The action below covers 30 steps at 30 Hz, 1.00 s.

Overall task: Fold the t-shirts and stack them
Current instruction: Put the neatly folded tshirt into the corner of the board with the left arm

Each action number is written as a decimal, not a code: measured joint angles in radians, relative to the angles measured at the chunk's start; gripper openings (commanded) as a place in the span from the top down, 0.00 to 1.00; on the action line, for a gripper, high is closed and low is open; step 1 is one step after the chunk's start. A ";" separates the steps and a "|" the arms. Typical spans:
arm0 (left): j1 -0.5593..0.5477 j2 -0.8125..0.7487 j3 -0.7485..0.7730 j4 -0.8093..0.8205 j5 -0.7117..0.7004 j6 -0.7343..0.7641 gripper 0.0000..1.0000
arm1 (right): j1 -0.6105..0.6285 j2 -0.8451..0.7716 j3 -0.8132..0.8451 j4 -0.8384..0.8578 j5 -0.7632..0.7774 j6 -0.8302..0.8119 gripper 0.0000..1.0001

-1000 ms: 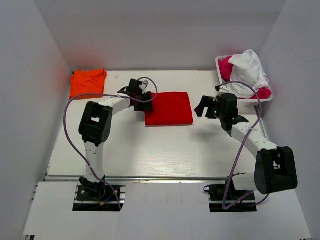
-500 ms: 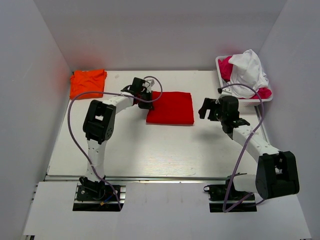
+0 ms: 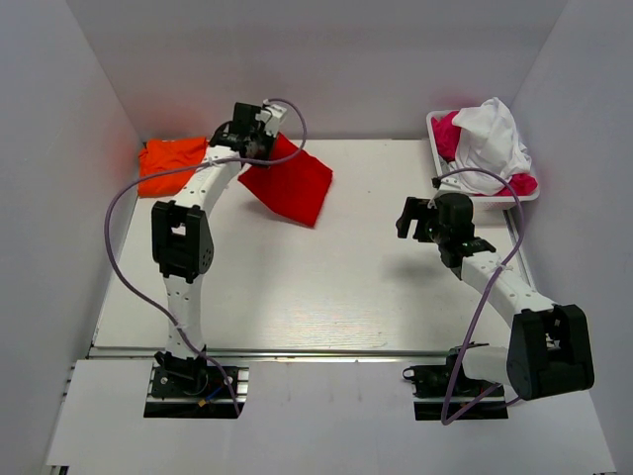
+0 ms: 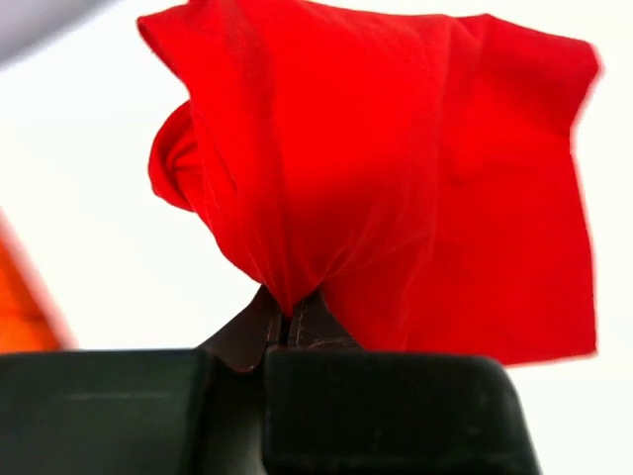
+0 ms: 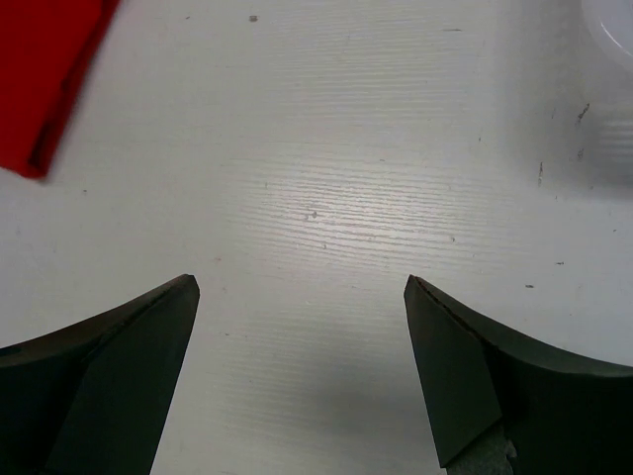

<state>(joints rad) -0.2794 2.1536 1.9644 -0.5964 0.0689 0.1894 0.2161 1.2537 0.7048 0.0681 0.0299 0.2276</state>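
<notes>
The folded red t-shirt point(image 3: 291, 182) hangs tilted off the table at the back left, pinched at its left edge by my left gripper point(image 3: 261, 139), which is shut on it. In the left wrist view the red t-shirt point(image 4: 415, 188) bunches where it enters my left gripper point(image 4: 289, 319). The folded orange t-shirt point(image 3: 171, 162) lies in the back left corner, just left of the lifted red one. My right gripper point(image 3: 407, 216) hovers open over bare table on the right. In the right wrist view my right gripper point(image 5: 302, 292) holds nothing, and a corner of the red t-shirt point(image 5: 45, 79) shows at top left.
A white bin point(image 3: 438, 139) at the back right holds white cloth point(image 3: 492, 139) and pink cloth point(image 3: 450, 134). White walls close in the table on the left, back and right. A purple cable point(image 3: 119, 247) loops beside the left arm.
My left gripper shut on the red t-shirt's left edge, then lifted it and carried it back and left toward the orange one. The right arm barely moved.
</notes>
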 measured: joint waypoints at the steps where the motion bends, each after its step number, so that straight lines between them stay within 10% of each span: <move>1: 0.013 0.003 0.031 -0.018 -0.017 0.023 1.00 | 0.000 0.000 0.000 0.000 0.001 0.000 0.10; 30: 0.332 0.025 0.173 0.009 -0.124 0.388 1.00 | 0.000 0.003 0.008 -0.067 0.014 -0.002 0.10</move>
<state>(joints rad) 0.0528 2.1784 2.1372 -0.5873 -0.0551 0.5777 0.2157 1.2564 0.7124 0.0013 0.0444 0.2260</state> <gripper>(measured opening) 0.039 0.904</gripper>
